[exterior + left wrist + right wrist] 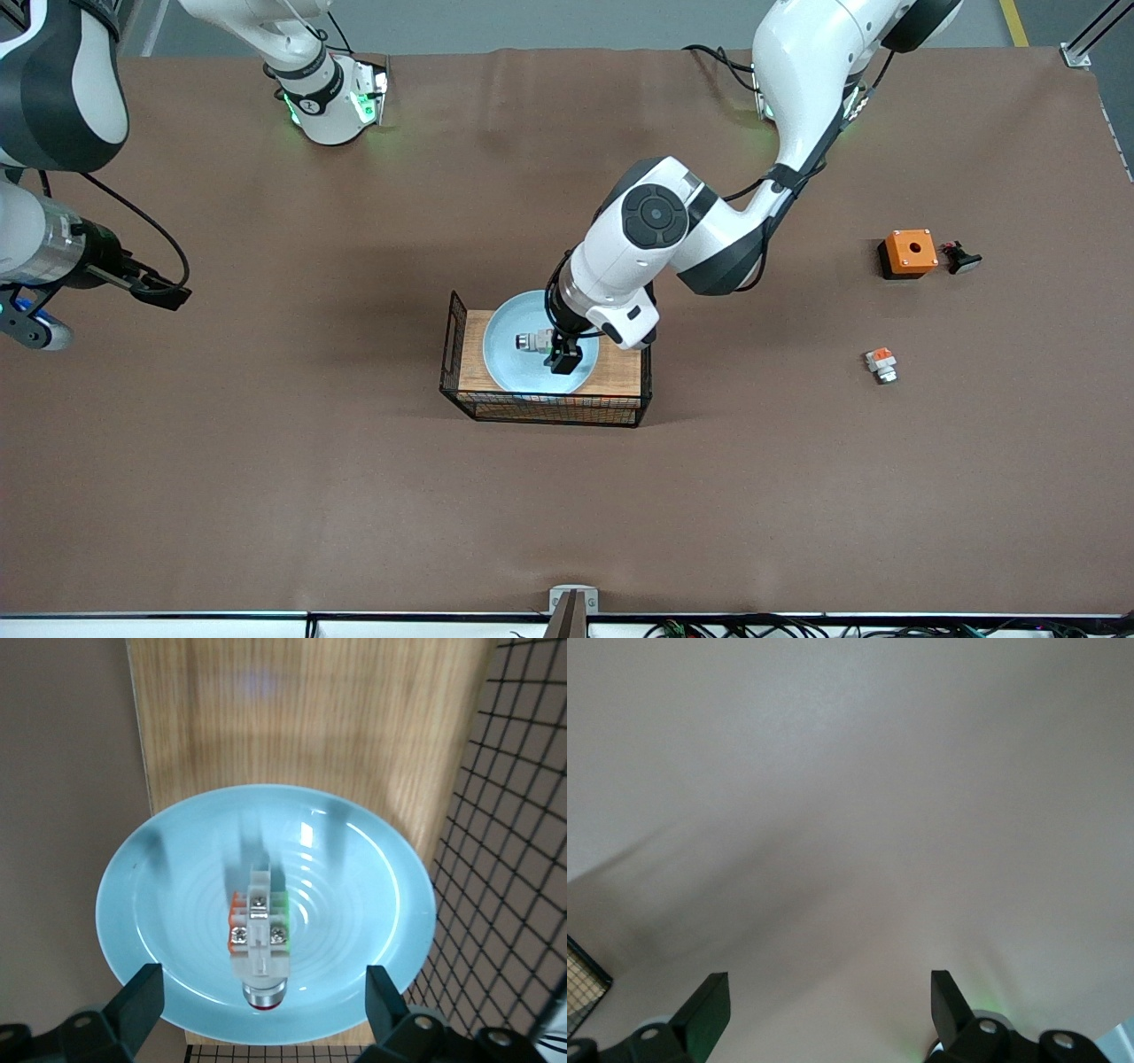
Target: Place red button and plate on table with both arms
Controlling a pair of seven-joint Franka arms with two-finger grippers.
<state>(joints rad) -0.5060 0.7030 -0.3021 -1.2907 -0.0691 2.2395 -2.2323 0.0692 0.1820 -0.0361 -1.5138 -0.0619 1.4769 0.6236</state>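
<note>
I hold the left gripper spread wide over the small whitish-silver red button, a light, rigid part lying in the glossy pale-blue plate on the wooden-topped wire basket, best pinched across its blocky body, while the right gripper moves apart over bare bench.

Left arm bent forward, wrist angled down, left gripper jaws spread wide, right arm moving, right gripper open
</note>
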